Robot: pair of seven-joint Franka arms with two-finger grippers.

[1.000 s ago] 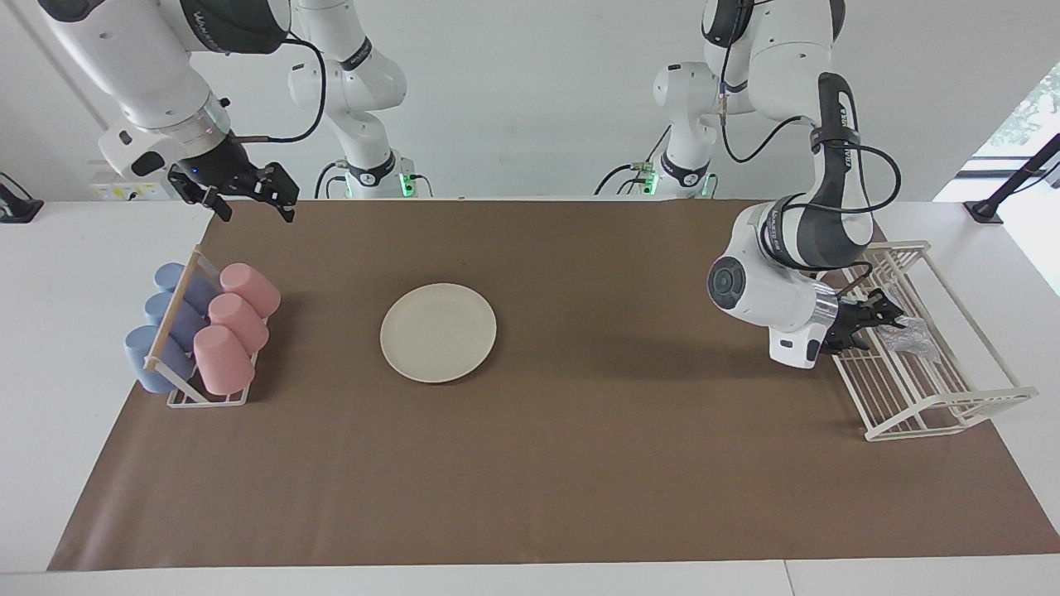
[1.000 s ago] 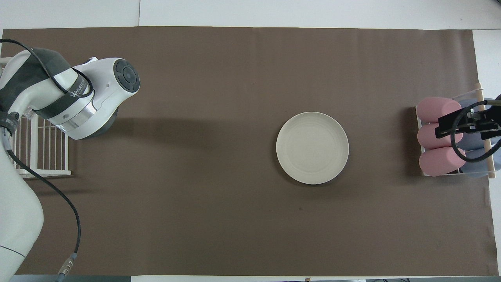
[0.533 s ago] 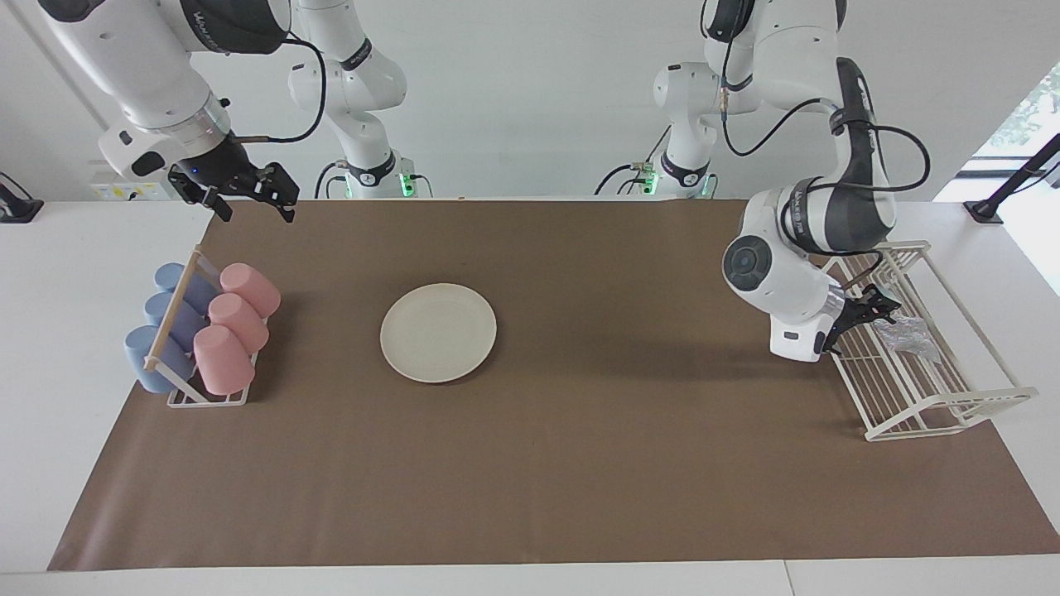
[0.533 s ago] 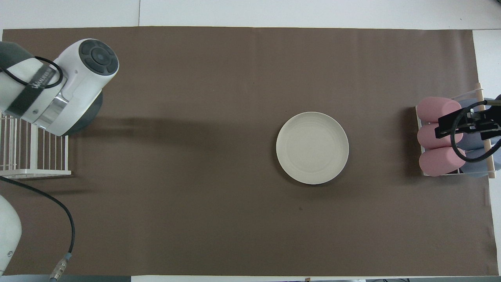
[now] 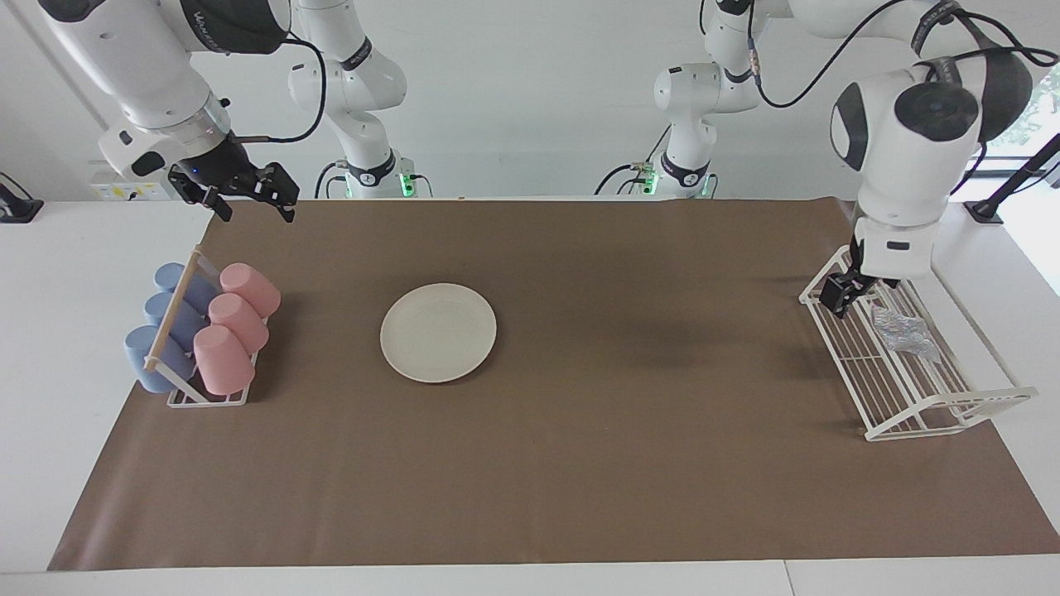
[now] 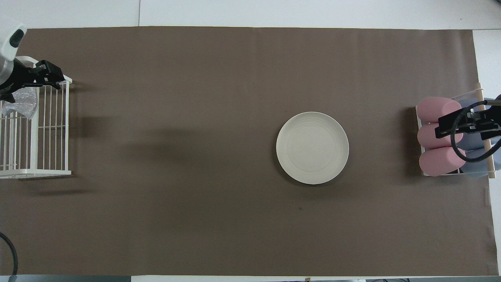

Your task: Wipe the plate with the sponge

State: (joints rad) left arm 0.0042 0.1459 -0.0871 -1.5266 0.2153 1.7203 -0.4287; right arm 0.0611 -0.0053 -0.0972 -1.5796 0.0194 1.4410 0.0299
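Note:
The cream-white plate [image 5: 438, 332] [image 6: 312, 148] lies flat on the brown mat, mid-table. The silvery sponge [image 5: 903, 329] [image 6: 22, 102] lies in the white wire rack [image 5: 915, 389] [image 6: 51, 129] at the left arm's end of the table. My left gripper [image 5: 861, 290] [image 6: 25, 84] hangs open, pointing down over the rack, just above the sponge and apart from it. My right gripper [image 5: 252, 199] [image 6: 467, 125] waits open and raised above the cup holder, holding nothing.
A wire and wood holder [image 5: 178, 319] [image 6: 485, 133] with pink cups [image 5: 236, 327] and blue cups [image 5: 161, 327] stands at the right arm's end. The brown mat [image 5: 580, 463] covers most of the white table.
My left arm has swung up and turned its wrist downward, drawing the gripper off the sponge. The sponge stays in the rack. The right arm is unchanged.

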